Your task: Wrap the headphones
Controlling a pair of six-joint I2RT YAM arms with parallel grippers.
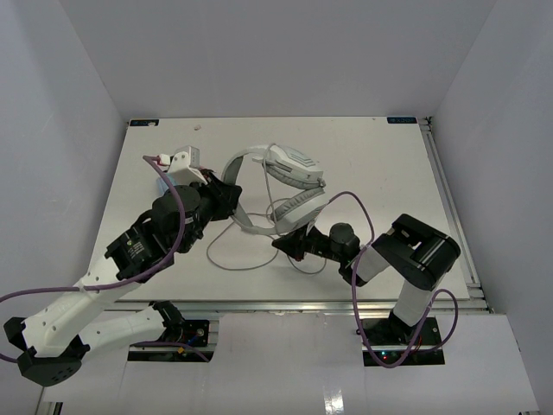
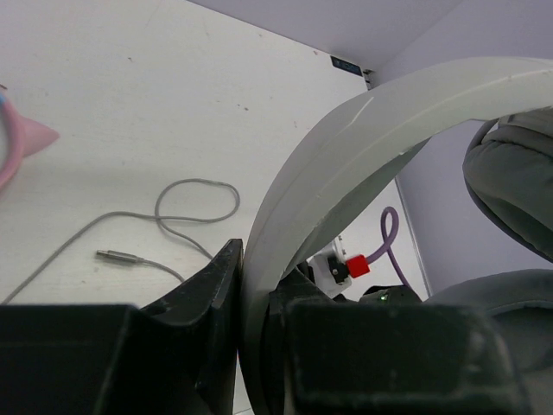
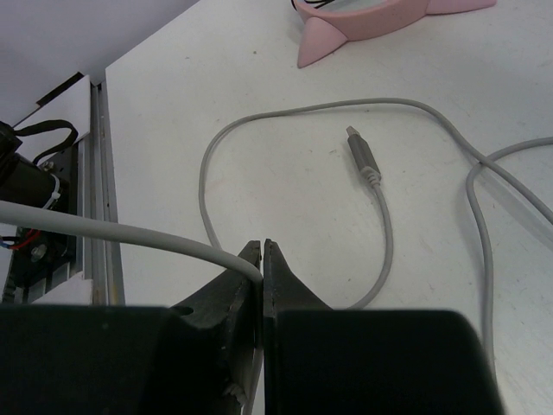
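**Thin cable could slip from the tips**

Centre of the top view: the headphones (image 1: 289, 177), headband clamped in the left pincer (image 2: 255, 285). The right pincer (image 3: 262, 259) nips the cable (image 3: 294, 117) only at its tips. Winding tension might pull it free or snag loops lying on the table (image 1: 389, 173).

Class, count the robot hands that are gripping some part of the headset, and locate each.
2. The left hand clamps the white headband; the right hand pinches the thin grey cable.

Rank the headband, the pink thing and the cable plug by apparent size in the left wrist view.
1. headband, though it sits nearest the lens
2. pink thing, cut off by the frame edge
3. cable plug
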